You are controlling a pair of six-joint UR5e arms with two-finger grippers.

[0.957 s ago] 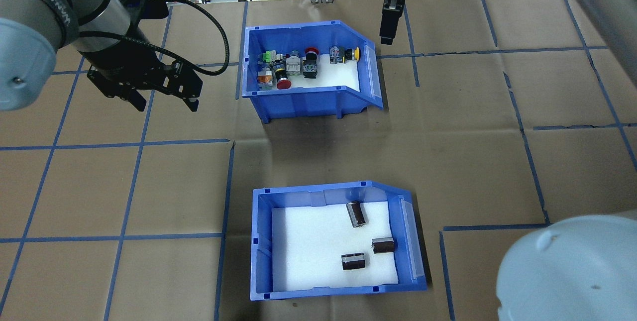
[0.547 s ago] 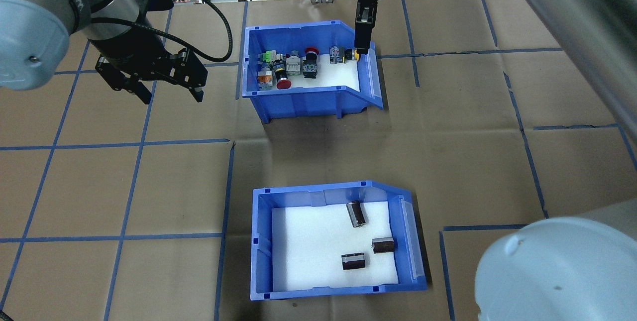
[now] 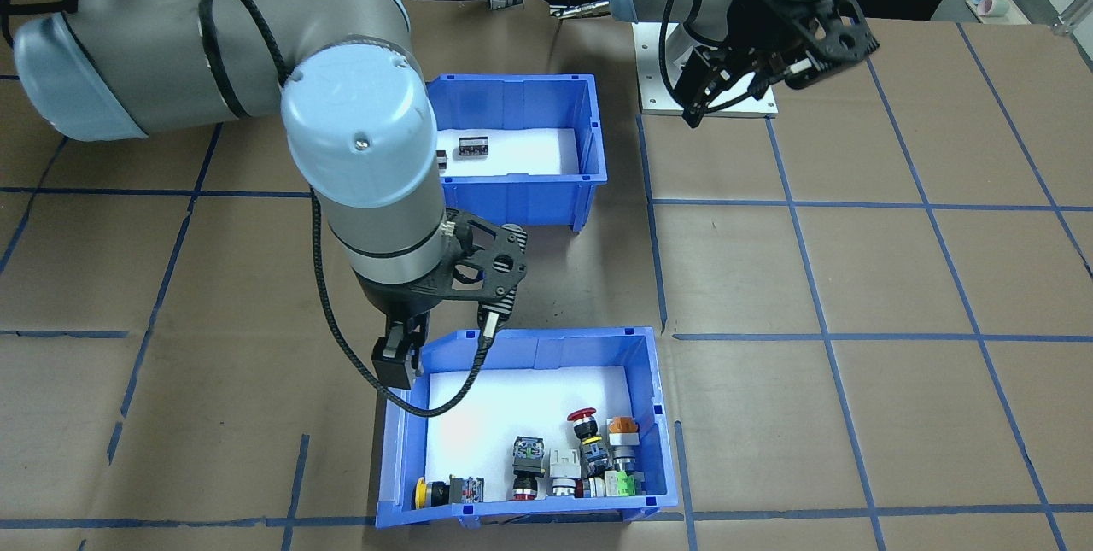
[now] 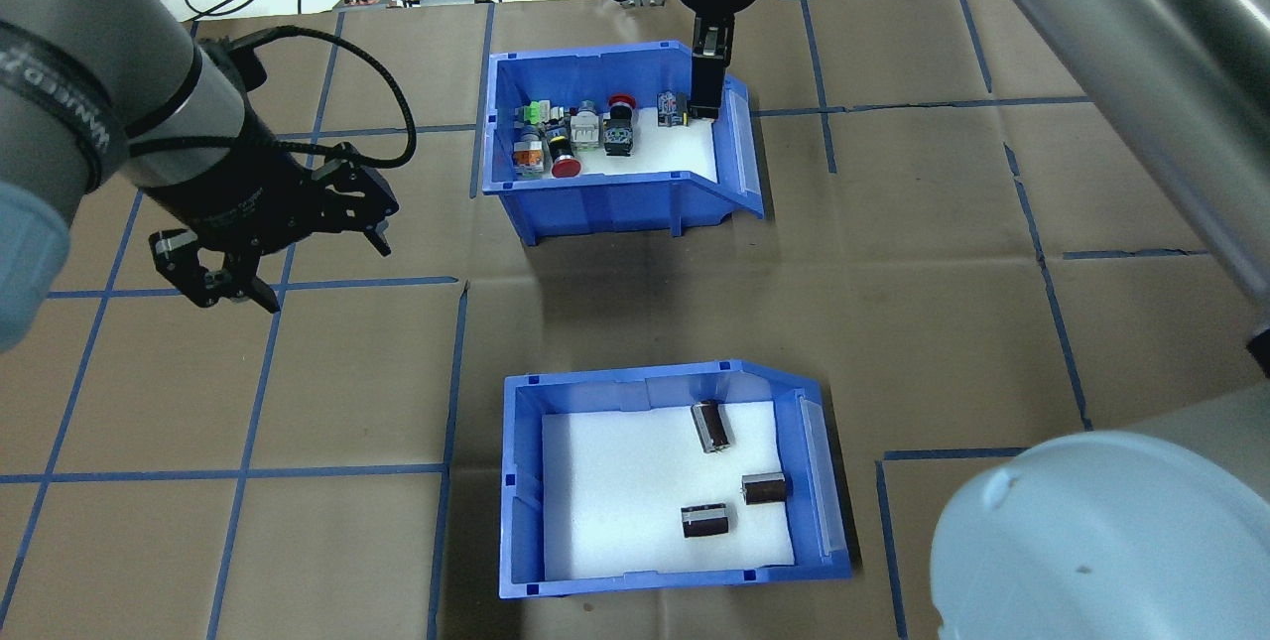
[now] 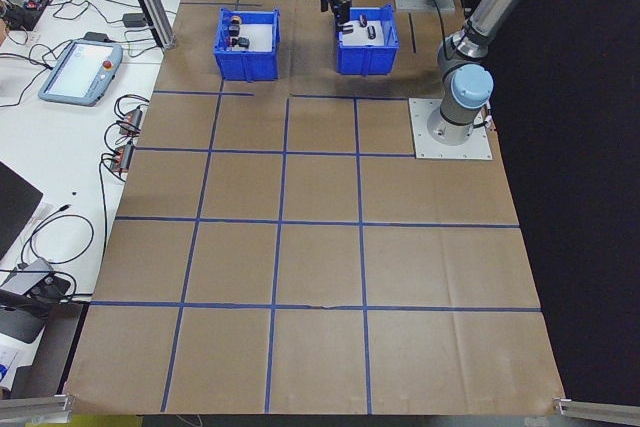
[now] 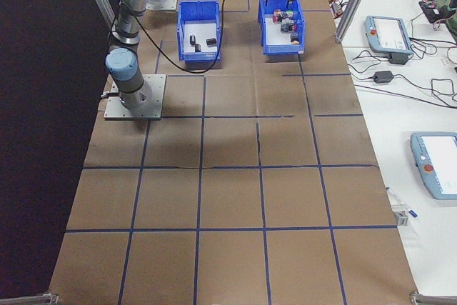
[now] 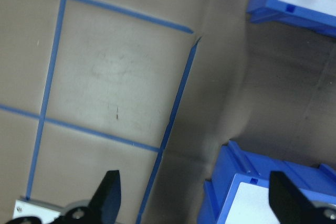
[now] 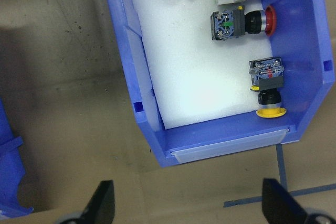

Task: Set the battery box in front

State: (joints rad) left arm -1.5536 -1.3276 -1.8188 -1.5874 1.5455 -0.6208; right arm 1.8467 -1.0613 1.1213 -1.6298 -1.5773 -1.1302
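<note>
Desk: brown paper, blue tape grid. Battery box sits on it, on the robot's side of the switch bin, well apart from it, three dark batteries on its white liner. Right claw, jaws apart in the wrist view, hangs over the switch bin's sloped end, far from the battery box. Left claw, jaws apart, hovers over bare desk, left of the gap between the bins, touching nothing.
</note>
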